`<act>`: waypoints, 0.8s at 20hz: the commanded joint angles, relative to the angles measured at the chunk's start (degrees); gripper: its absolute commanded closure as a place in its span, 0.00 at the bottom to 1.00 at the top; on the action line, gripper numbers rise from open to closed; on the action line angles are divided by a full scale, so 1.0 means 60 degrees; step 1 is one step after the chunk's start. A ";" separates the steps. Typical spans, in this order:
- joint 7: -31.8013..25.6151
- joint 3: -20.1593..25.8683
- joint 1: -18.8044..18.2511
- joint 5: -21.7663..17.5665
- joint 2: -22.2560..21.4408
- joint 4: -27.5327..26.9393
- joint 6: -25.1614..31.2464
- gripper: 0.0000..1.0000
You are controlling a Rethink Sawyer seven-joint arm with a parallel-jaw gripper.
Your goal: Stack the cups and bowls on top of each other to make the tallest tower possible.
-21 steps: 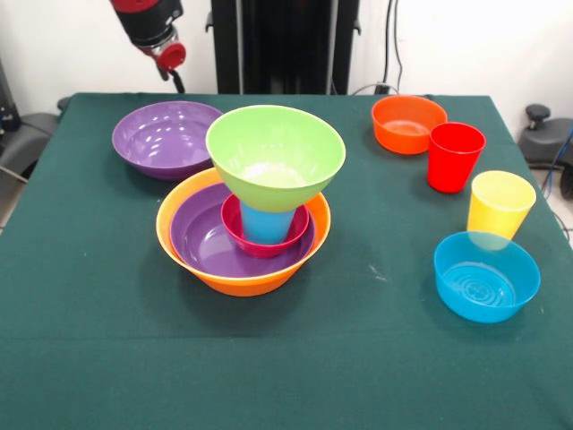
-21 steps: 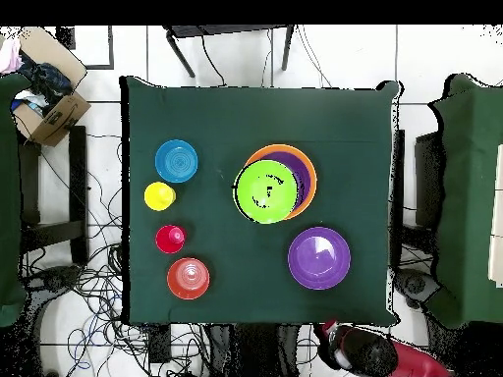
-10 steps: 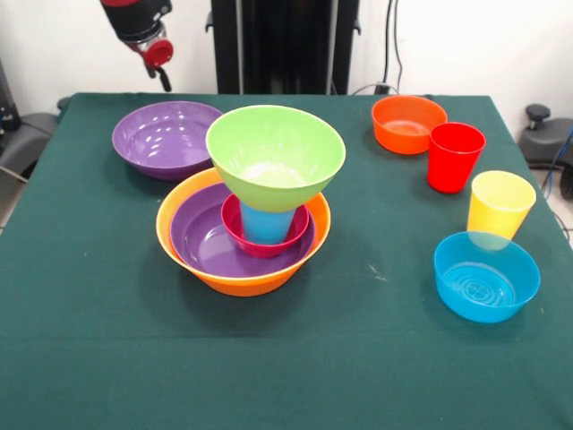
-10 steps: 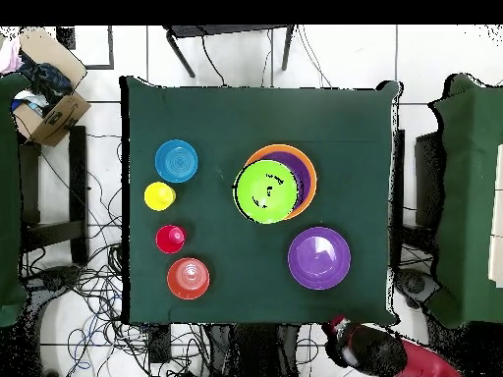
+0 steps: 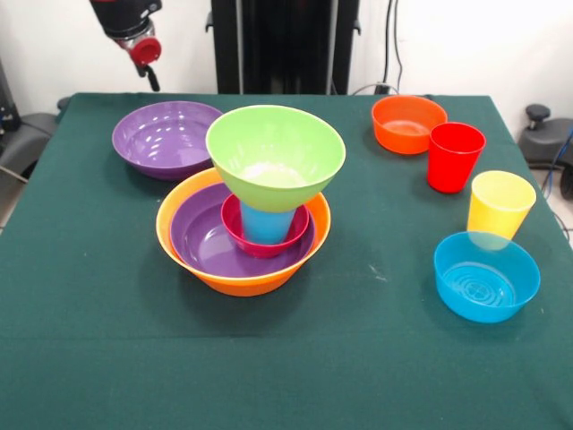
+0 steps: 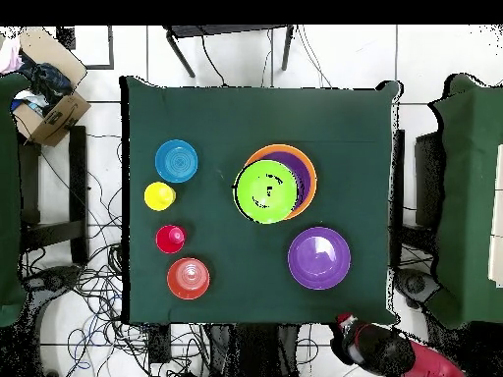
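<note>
Tower (image 5: 255, 202) sits left of centre on the table (image 5: 376, 358): large orange bowl (image 5: 183, 255) as base, purple bowl (image 5: 199, 240), pink-red bowl (image 5: 235, 235), blue cup (image 5: 266, 224), lime green bowl (image 5: 275, 154) on top. Pincer (image 5: 148, 73) is raised off the table's far left corner, well apart from the tower, beyond the loose purple bowl (image 5: 164, 136). Can't tell whether it is open or closed.

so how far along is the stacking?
Done: tower of large orange bowl, purple bowl, pink-red bowl, blue cup, lime green bowl on top. In hand: nothing; gripper is off past the table edge. Left: loose purple bowl, small orange bowl, red cup, yellow cup, blue bowl.
</note>
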 commanded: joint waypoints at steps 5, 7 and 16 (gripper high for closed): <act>-0.0230 0.1290 -0.0111 0.0509 0.0844 -0.1199 -0.0002 0.00; -0.0164 0.1317 -0.0128 0.0536 0.0916 -0.1221 -0.0049 0.00; 0.0172 0.1266 -0.0233 0.0457 0.1317 -0.1381 -0.0633 0.00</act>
